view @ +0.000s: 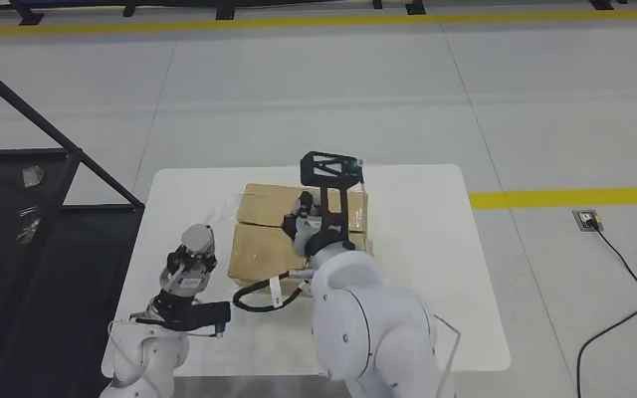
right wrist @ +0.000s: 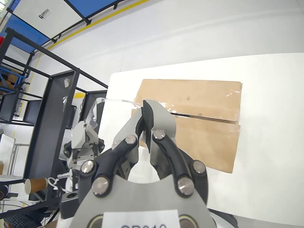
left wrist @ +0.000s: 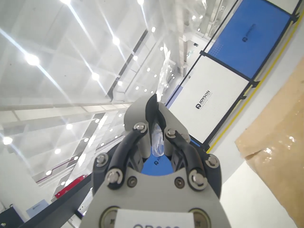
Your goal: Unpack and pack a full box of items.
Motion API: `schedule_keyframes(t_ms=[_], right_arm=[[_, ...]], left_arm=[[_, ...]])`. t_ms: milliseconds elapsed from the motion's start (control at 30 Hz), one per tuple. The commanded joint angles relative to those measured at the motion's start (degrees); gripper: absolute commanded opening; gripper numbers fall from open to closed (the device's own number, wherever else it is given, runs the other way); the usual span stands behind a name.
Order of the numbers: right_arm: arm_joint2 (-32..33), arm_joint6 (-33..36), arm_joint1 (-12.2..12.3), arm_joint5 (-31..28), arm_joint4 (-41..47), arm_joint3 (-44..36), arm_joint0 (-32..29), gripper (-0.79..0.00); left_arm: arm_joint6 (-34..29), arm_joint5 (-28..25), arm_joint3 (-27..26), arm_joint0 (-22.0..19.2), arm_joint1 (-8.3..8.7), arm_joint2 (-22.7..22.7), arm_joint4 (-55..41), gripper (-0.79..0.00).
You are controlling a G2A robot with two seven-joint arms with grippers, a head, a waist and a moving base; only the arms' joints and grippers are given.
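A brown cardboard box (view: 261, 237) lies on the white table (view: 418, 249), its two top flaps down and meeting at a seam (right wrist: 206, 117). My right gripper (right wrist: 145, 110) hovers over the box's left end (view: 299, 217), shut on a strip of clear tape (right wrist: 114, 100). The strip runs off the box's edge to my left gripper (right wrist: 89, 124), which stands beside the box on the table's left side (view: 194, 249). In the left wrist view that gripper (left wrist: 155, 105) points upward, shut on crumpled clear tape (left wrist: 157, 141), with the box (left wrist: 273, 143) off to one side.
A black metal rack (view: 40, 199) stands close to the table's left edge, also seen in the right wrist view (right wrist: 47, 119). A paper cup (right wrist: 35, 185) lies low beside the rack. The table's right end is bare.
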Motion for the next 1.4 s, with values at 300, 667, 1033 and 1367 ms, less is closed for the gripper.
schedule_keyframes(t_ms=[300, 667, 1033, 1367], right_arm=[[6.3, 12.6, 0.4, -5.3, 0.8, 2.1, 0.6, -0.785], [9.7, 14.1, 0.0, -6.8, 3.1, 4.7, 3.4, -0.785], [12.7, 13.8, -0.3, -6.5, 8.0, 11.1, 4.9, -0.785], [19.0, 18.9, -1.8, -11.5, 9.6, 29.7, 16.8, -0.785]], left_arm=[[-2.7, -25.9, -2.1, -1.2, 1.36, -2.6, -11.2, -0.785], [-4.8, -35.8, -2.4, -2.0, 1.76, -2.9, -16.2, -0.785], [-17.4, -45.0, -2.9, -3.7, 1.74, -2.3, -27.3, -0.785], [-38.8, -61.4, -3.2, -7.1, 2.35, -3.0, -46.0, -0.785]])
